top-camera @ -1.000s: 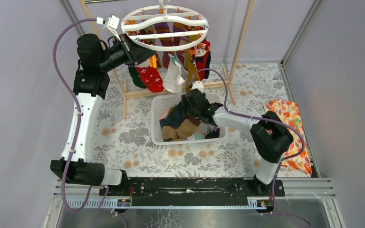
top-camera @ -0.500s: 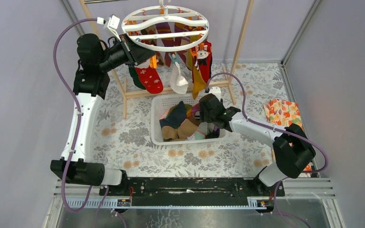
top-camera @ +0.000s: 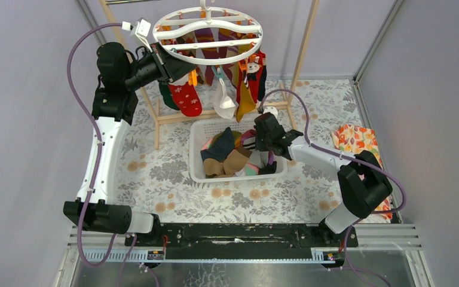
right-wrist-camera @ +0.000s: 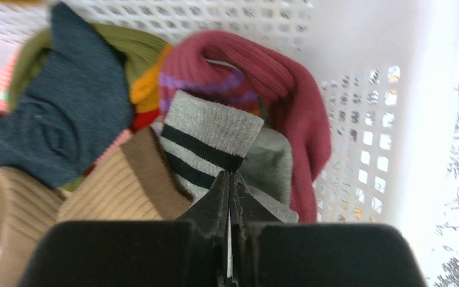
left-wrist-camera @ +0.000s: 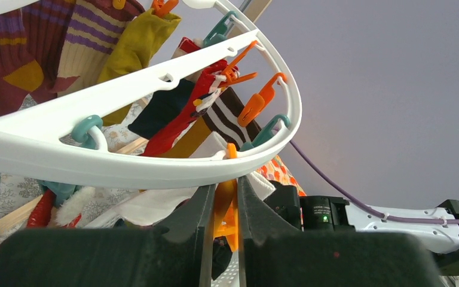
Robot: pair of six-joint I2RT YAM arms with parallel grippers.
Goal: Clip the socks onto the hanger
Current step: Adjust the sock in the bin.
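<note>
my right claw was pinched nearly flat on the grey striped sock, lying straight below it in the basket; the hanger hung up and leftward, where my left claw squeezed an orange clip.

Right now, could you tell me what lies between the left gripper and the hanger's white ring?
An orange clip hangs from the hanger down into the left gripper, whose jaws close on it; the left wrist view shows this.
</note>
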